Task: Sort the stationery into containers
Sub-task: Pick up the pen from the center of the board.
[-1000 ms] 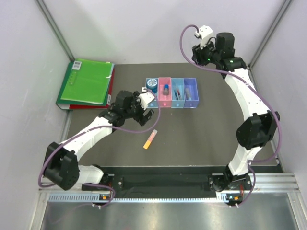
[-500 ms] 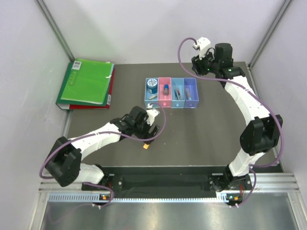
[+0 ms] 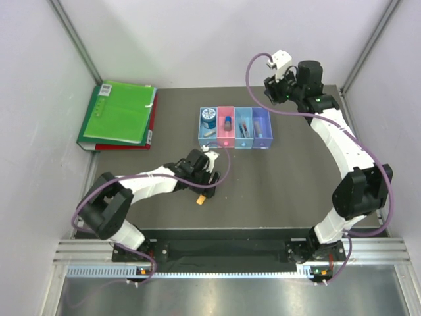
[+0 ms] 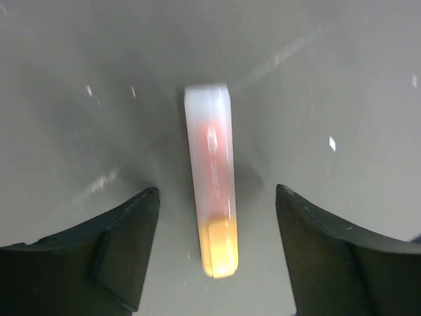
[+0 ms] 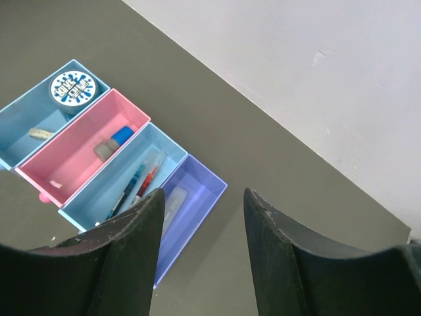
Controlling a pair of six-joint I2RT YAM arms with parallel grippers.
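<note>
**left pincer open around the orange-pink stick; right pincer open and empty above the bins**

the left gripper (image 4: 217,197) is low over the table (image 3: 283,178), in front of the row of bins (image 3: 227,146). its two dark fingers (image 4: 122,253) are spread wide, one on each side of the orange-pink stick (image 4: 212,178). the left wrist view shows a gap of bare table between the stick and each finger, so nothing is gripped. the stick lies flat on the table, its orange end toward the wrist and its pale end pointing away. from the top view only the orange tip shows, poking out from under the gripper on the near side.

the right gripper (image 5: 202,197) hangs in the air over the far right part of the table, beyond the bins. its fingers are apart with nothing between them.

the four joined bins sit side by side near the middle of the table.
- the first light blue bin (image 5: 23,141) holds the round blue tub at its far end, and a small pale piece (image 5: 41,133) lies on its floor.
- the pink bin (image 5: 79,164) holds the small blue-capped piece (image 5: 112,145).
- the second light blue bin (image 5: 99,197) holds the blue pen (image 5: 128,191) and the red pen (image 5: 148,181), side by side along its length.
- the purple bin (image 5: 197,217) holds the grey flat stick (image 5: 172,201).

a green folder (image 3: 118,112) lies at the far left corner of the table on top of a red one, well apart from the bins and both grippers.
</note>
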